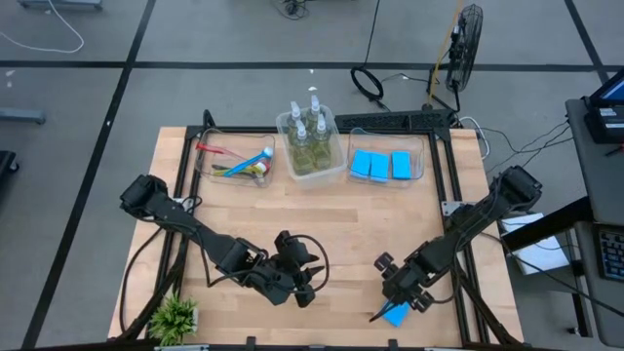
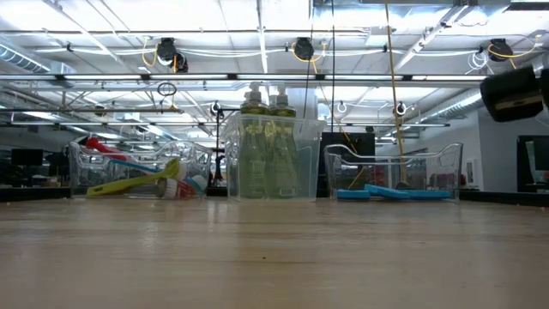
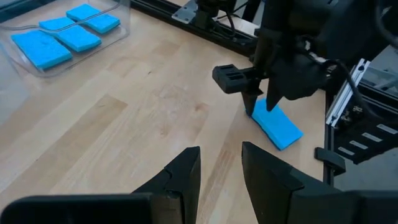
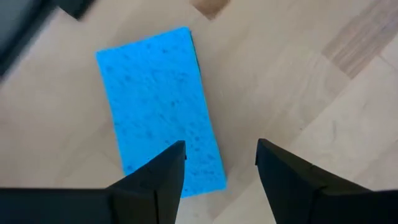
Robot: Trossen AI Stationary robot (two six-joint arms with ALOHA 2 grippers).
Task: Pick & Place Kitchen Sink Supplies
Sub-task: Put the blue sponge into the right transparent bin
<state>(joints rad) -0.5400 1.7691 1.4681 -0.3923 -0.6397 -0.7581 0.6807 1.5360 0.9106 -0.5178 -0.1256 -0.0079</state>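
Note:
A light-blue sponge [image 4: 158,106] lies flat on the wooden table near its front right corner [image 1: 397,314]. My right gripper [image 4: 221,152] hangs over it, pointing steeply down, fingers open [image 1: 398,297]. My left gripper [image 3: 221,158] waits open and empty above the table's front middle [image 1: 304,291], facing the sponge [image 3: 278,126]. At the far edge, three clear bins hold brushes [image 1: 234,164], soap bottles [image 1: 310,136] and several sponges [image 1: 382,164]. My right gripper comes at the loose sponge from above. One finger [image 4: 165,171] stands over the sponge's end [image 4: 193,168] and the other [image 4: 280,171] over bare wood beside it. Whether a fingertip touches the sponge, I cannot tell.
A small green potted plant [image 1: 175,317] stands at the front left corner. Black frame rails [image 1: 444,185] run along the table's sides and back. Bare wood [image 1: 331,224] spreads between the bins and both grippers.

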